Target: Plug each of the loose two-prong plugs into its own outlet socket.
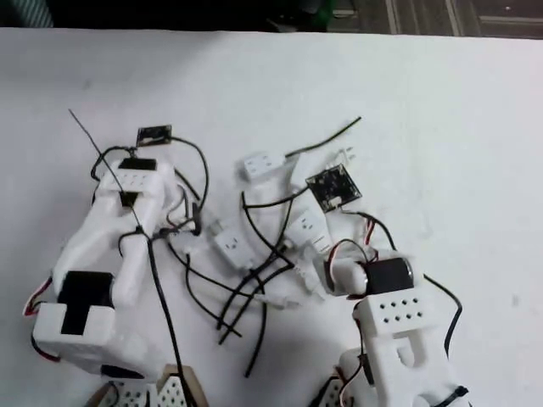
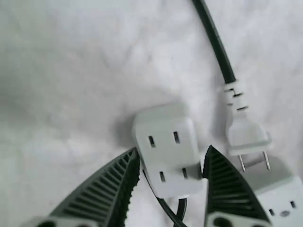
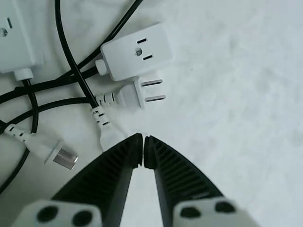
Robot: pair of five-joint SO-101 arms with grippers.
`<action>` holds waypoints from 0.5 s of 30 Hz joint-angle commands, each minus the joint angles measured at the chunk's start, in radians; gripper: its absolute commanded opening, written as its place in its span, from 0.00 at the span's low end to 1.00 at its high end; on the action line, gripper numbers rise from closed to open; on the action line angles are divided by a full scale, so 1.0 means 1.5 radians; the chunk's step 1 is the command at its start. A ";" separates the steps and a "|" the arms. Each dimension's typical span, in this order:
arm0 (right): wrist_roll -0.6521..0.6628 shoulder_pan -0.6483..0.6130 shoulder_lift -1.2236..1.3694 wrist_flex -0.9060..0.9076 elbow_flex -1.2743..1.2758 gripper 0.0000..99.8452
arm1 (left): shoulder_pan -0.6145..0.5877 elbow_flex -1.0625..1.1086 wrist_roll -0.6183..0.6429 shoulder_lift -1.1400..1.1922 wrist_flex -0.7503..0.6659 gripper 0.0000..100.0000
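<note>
The tabletop (image 2: 71, 71) looks to me like matt, slightly fuzzy white cloth. The socket (image 2: 165, 137) is smooth white plastic with a faint sheen, and so is the plug (image 3: 129, 98), which has bright metal prongs (image 3: 155, 98). The cord (image 2: 215, 42) looks like smooth black rubber. My right pincer (image 3: 143, 141) is ribbed matt black plastic.

The white surface (image 1: 441, 102) carries a tangle of black cords (image 1: 246, 297) at its middle. Three white outlet sockets lie among them: a far socket (image 1: 261, 164), a left socket (image 1: 233, 246) nearer, and a right socket (image 1: 309, 227) beside that. A far plug (image 1: 344, 157) lies right of the far socket and apart from it, its black lead (image 1: 327, 137) running left and nearer, into the tangle. A near plug (image 1: 276, 301) lies loose at the near side of the tangle. The left wrist view shows a double socket (image 2: 165, 151) lying flat, slots up, with a loose two-prong plug (image 2: 244, 135) just beside it, prongs at the edge of a neighbouring socket (image 2: 279, 198). The right wrist view shows an unplugged plug (image 3: 135, 97) just beside a single socket (image 3: 135, 52), its prongs bare.
</note>
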 commanded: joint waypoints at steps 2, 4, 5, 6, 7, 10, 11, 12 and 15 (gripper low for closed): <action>-0.004 -0.003 0.002 -0.009 -0.004 0.02 | 0.003 -0.018 0.002 -0.004 -0.007 0.22; -0.004 -0.003 0.002 -0.009 -0.003 0.02 | -0.001 -0.019 0.002 -0.006 -0.007 0.19; -0.004 -0.003 0.002 -0.009 -0.003 0.02 | -0.002 -0.023 0.001 -0.008 -0.007 0.15; -0.004 -0.003 0.002 -0.009 -0.003 0.02 | -0.002 -0.025 0.001 -0.009 -0.007 0.11; -0.004 -0.003 0.002 -0.009 -0.003 0.02 | -0.002 -0.034 0.000 -0.009 -0.005 0.05; -0.004 -0.003 0.002 -0.009 -0.003 0.02 | 0.003 -0.068 -0.046 -0.009 0.017 0.04; -0.004 -0.003 0.002 -0.009 -0.003 0.02 | 0.003 -0.081 -0.055 -0.009 0.027 0.02; -0.004 -0.003 0.002 -0.009 -0.003 0.02 | 0.003 -0.098 -0.060 -0.009 0.037 0.02; -0.004 -0.003 0.002 -0.009 -0.003 0.02 | 0.001 -0.154 -0.064 -0.009 0.080 0.02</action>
